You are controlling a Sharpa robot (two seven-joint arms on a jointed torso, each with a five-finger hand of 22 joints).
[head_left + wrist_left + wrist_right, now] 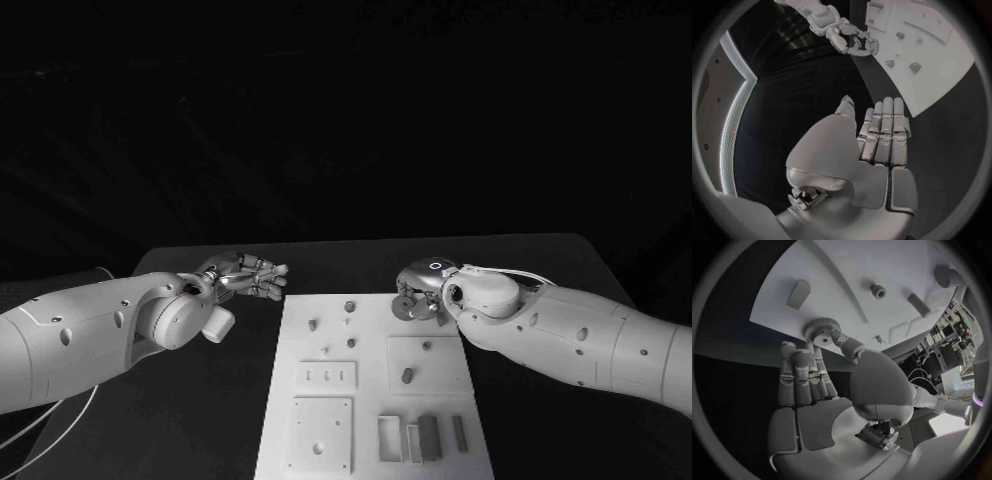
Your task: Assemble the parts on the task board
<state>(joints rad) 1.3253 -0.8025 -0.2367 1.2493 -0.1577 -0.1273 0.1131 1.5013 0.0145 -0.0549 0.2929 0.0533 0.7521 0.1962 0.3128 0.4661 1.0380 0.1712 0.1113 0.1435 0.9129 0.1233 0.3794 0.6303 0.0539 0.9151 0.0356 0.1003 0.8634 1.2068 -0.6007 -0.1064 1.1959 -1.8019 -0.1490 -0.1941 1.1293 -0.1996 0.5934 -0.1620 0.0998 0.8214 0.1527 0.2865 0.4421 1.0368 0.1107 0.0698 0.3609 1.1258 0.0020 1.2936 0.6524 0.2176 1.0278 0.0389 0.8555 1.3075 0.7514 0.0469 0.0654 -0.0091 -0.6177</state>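
Left hand idle beside the board, right hand working a gear at its far corner.

At the left of the head view the left hand (245, 275) hovers over bare black table (216, 400) just off the upper left corner of the white board (368, 465), fingers slightly curled and close together and holding nothing, likely kept clear as a spare. In the middle, the board carries small parts (351, 343) as pegs on its upper half and upright bars (428, 437) in a recess at lower right. At the board's upper right edge the right hand (421, 298) reaches down; its wrist view shows thumb and fingertips (817, 352) touching a toothed gear (820, 330) on the board's edge, probably to seat or lift it, though a firm grip cannot be told.
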